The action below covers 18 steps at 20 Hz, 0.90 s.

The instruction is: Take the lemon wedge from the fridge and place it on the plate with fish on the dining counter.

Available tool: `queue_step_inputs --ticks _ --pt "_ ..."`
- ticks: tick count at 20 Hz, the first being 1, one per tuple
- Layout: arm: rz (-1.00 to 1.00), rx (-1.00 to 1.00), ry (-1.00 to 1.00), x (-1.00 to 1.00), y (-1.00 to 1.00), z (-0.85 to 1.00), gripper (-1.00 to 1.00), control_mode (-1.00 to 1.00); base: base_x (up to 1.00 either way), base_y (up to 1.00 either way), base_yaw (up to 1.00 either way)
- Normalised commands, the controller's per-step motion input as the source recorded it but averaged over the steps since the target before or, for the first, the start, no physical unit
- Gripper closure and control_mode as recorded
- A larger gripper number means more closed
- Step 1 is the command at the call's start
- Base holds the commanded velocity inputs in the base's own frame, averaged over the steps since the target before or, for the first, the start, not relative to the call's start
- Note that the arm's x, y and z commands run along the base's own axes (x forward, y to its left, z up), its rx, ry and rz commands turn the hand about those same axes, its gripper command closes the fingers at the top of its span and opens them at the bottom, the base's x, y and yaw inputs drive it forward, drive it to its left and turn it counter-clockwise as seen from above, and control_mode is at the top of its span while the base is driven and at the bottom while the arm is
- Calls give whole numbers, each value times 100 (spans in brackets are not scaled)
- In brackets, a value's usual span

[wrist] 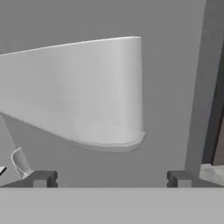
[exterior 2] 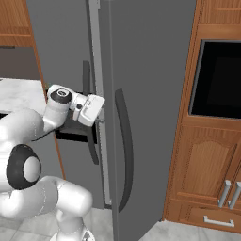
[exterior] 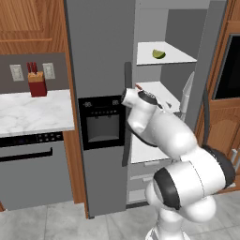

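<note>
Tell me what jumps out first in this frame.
The fridge stands with its right door swung open, baring white shelves. A lemon wedge sits alone on the upper shelf. The white arm reaches into the opening below it, its claw open and empty before a white shelf.

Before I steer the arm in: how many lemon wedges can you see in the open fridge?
1. The lemon wedge lies on the upper white shelf of the fridge. The arm blocks part of the lower shelves, so more could be hidden there.
</note>
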Motion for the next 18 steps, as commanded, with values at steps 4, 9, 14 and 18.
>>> queue_step_inputs --ticks 4,9,14,18 --pt "-9 4 0 1 -70 0 -100 -100 0 0 0" --pt "-14 10 5 -31 -98 0 -100 -100 0 0 0" --pt "-15 15 5 -66 -100 0 -100 -100 0 0 0" --pt "-13 16 1 -77 -100 0 -100 -100 0 0 0"
